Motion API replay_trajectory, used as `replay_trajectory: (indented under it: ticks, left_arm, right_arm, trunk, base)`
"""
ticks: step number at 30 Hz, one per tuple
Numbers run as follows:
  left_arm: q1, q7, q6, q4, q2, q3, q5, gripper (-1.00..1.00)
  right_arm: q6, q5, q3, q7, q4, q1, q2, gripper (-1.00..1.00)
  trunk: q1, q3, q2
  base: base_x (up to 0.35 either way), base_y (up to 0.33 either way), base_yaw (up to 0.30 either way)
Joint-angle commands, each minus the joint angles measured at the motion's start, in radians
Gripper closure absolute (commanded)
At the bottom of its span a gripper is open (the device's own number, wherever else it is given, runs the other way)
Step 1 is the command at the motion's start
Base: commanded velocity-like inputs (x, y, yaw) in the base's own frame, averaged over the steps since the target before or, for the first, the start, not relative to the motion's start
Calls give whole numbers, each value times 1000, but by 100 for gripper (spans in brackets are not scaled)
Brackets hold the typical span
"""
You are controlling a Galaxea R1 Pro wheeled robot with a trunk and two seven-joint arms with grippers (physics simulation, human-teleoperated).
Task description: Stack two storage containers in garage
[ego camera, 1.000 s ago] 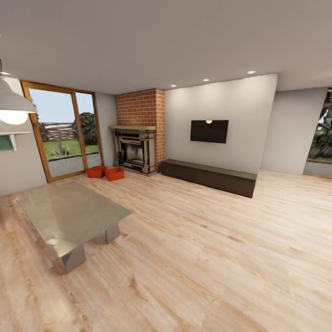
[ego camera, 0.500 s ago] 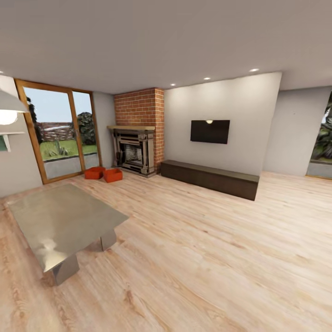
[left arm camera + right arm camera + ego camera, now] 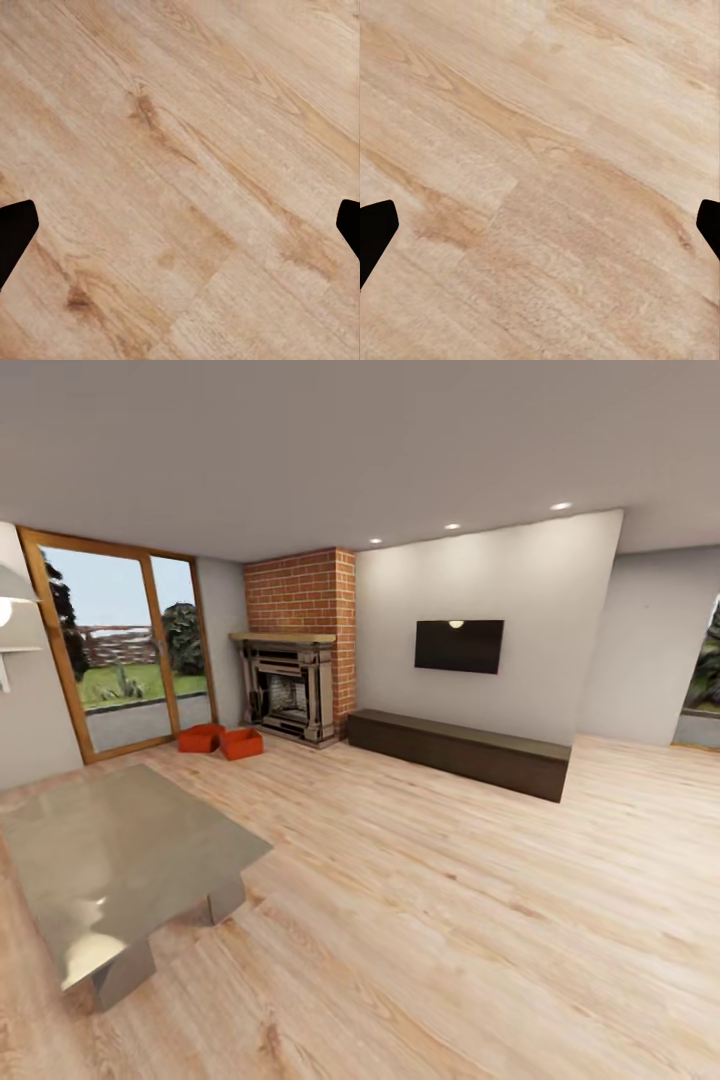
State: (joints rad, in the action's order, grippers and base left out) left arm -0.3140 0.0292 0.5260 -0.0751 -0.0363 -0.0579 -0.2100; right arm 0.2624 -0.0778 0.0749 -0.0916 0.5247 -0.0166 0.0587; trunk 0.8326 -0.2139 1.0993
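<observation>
The two bins (image 3: pixel 221 739) are seen side by side on the wood floor (image 3: pixel 450 880) by the fireplace (image 3: pixel 287 688). Both grippers (image 3: pixel 180 225) (image 3: pixel 540 225) are held spread and empty. The table (image 3: pixel 110 855) should be skirted and the bins approached squarely.

I am looking across a glass-topped coffee table (image 3: pixel 120 860) sitting low at my left, its surface catching a bright glare. A brick chimney (image 3: pixel 300 595) is rising in the far corner over a dark fireplace (image 3: pixel 285 690) (wooden mantel on top). A black television (image 3: pixel 459 646) is hanging on the white wall above a long dark bench (image 3: pixel 460 752). Wood-framed glass doors (image 3: pixel 120 645) are showing greenery outside, and ceiling spotlights (image 3: pixel 560 506) are glowing.
</observation>
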Motion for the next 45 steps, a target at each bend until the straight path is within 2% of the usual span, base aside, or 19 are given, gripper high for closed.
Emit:
replay_trajectory:
  ticks: [1,14,30,45]
  left_arm:
    - [-2,3,6,-4,0,-6,-9,-100]
    - [-2,3,6,-4,0,-7,-8,-100]
    - [-2,0,6,-4,-1,-7,-8,-100]
    - [-2,1,6,-4,0,-6,-8,-100]
  right_arm:
    - [1,-8,8,-7,1,0,1,-100]
    - [1,-8,8,-7,1,0,1,-100]
    - [1,-8,8,-7,1,0,1,-100]
    - [1,-8,8,-7,1,0,1,-100]
  trunk:
    - [1,-1,1]
    - [1,-1,1]
    - [1,-1,1]
    - [1,-1,1]
  base:
    - [324,-57,0]
    - [319,-139,12]
    - [302,-209,238]
    - [270,-233,14]
